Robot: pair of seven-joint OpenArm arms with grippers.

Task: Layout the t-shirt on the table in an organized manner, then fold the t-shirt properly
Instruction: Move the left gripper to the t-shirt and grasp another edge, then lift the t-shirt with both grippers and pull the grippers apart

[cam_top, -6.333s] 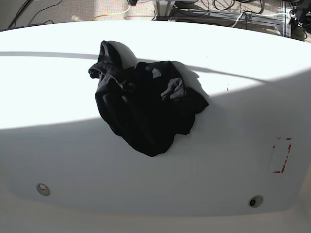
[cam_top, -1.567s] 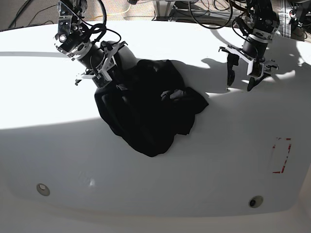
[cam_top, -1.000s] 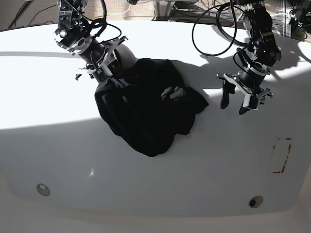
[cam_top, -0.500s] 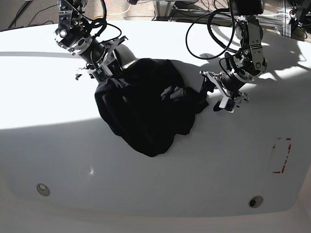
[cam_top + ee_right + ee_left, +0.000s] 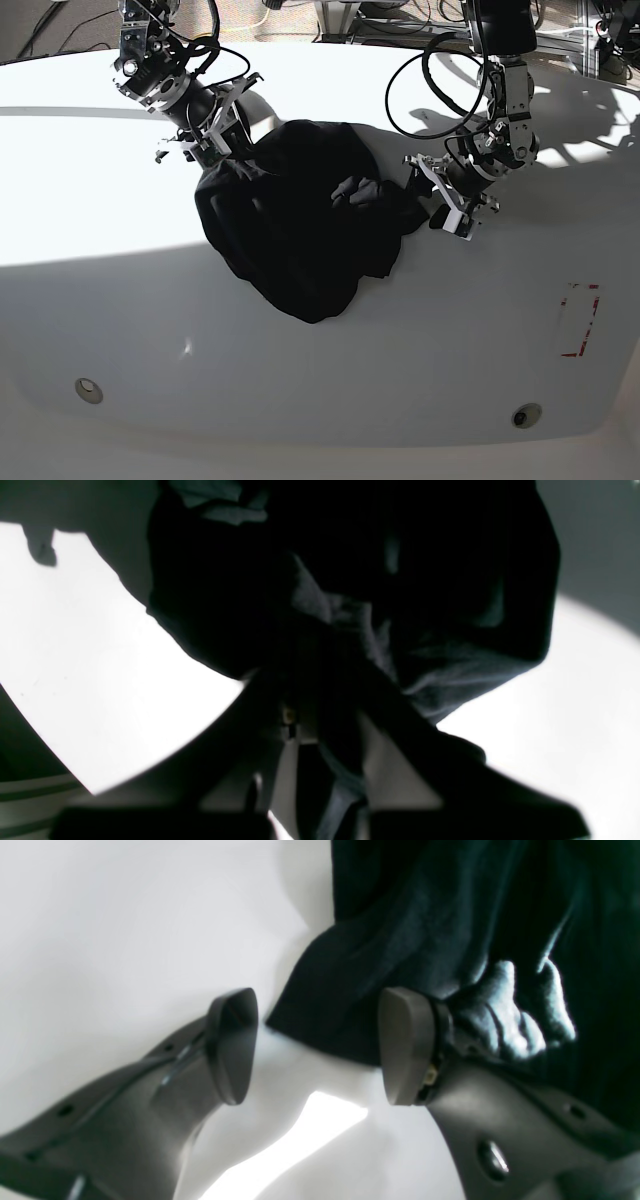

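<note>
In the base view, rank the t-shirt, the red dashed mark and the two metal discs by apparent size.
1. t-shirt, by far the largest.
2. red dashed mark.
3. left disc and right disc: they look about alike, so I won't rank them.

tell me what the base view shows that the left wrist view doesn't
Only the base view shows the whole crumpled t-shirt, the right tool buried in its far corner, the red dashed mark and two metal discs on the table. Only the left wrist view shows close up that the left tool is open, with the shirt's edge lying between its pads. Both show the black shirt, the white table and the left tool at the shirt's edge.
</note>
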